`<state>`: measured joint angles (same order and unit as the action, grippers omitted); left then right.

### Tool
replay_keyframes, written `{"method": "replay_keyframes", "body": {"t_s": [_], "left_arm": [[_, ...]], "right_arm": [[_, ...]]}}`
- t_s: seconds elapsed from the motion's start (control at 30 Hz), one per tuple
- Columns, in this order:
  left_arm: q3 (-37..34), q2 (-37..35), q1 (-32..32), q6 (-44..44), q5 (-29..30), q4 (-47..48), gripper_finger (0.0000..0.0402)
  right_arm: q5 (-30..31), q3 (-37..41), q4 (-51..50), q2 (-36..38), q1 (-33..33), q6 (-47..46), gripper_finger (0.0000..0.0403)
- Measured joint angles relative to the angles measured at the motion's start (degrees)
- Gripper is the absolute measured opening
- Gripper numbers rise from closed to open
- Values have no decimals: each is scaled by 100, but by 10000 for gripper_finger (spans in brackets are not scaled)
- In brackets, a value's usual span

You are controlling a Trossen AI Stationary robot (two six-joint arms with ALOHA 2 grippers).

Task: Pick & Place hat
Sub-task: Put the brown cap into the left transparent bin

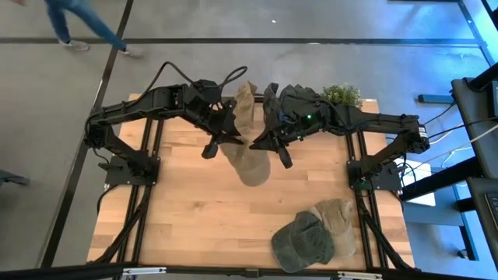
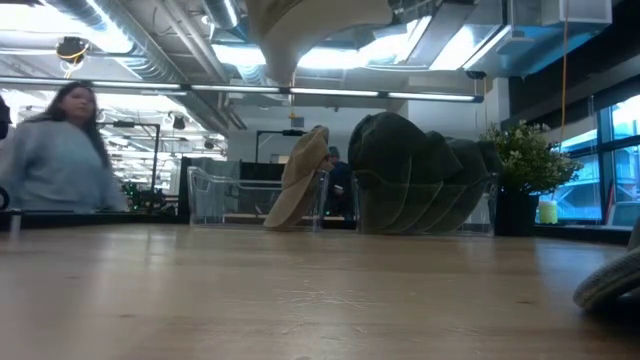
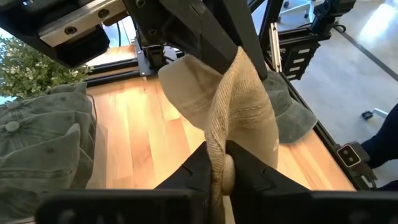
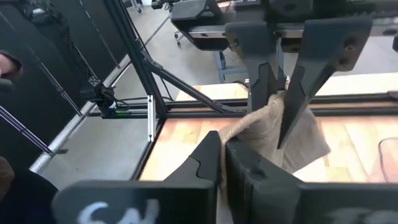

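Note:
A beige hat (image 1: 250,159) hangs in the air over the middle of the table, between my two grippers. My left gripper (image 3: 221,165) comes in from the table's left and is shut on the hat. My right gripper (image 4: 222,155) comes in from the table's right and is shut on it too. In the low view only the hat's underside (image 2: 280,40) shows, at the top. In the high view the two grippers, left (image 1: 222,141) and right (image 1: 269,148), stand close together, nearly facing each other. My left gripper pinches a bunched fold of the hat's cloth (image 3: 217,143) between its two fingers, coming from the table's left and slanting down. The hat is clear of the table and reaches away toward the other gripper. My right gripper pinches gathered beige cloth of the hat (image 4: 241,132) between its two fingers, coming from the table's right, close to level. Which part of the hat this is I cannot tell. The hat hangs clear of the table.
Clear bins at the far edge hold a beige hat (image 2: 300,180) and dark green hats (image 2: 420,180), with a potted plant (image 1: 341,95) beside them. A green hat (image 1: 302,241) and a beige hat (image 1: 338,218) lie near the front right. A person (image 2: 65,150) is beyond the table.

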<state>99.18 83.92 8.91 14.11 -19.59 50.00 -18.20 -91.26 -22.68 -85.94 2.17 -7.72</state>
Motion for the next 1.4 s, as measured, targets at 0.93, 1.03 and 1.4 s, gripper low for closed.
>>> {"method": "replay_keyframes", "body": {"t_s": [0.93,1.03,1.4], "left_arm": [[-2,-4,376,1304,210,749,23],[58,-1,614,1627,212,892,23],[1269,381,1506,3026,561,1932,23]], "right_arm": [[126,-7,-1068,1597,328,220,197],[496,-7,-1362,1664,328,222,197],[1556,-4,-2103,1477,328,259,197]]}}
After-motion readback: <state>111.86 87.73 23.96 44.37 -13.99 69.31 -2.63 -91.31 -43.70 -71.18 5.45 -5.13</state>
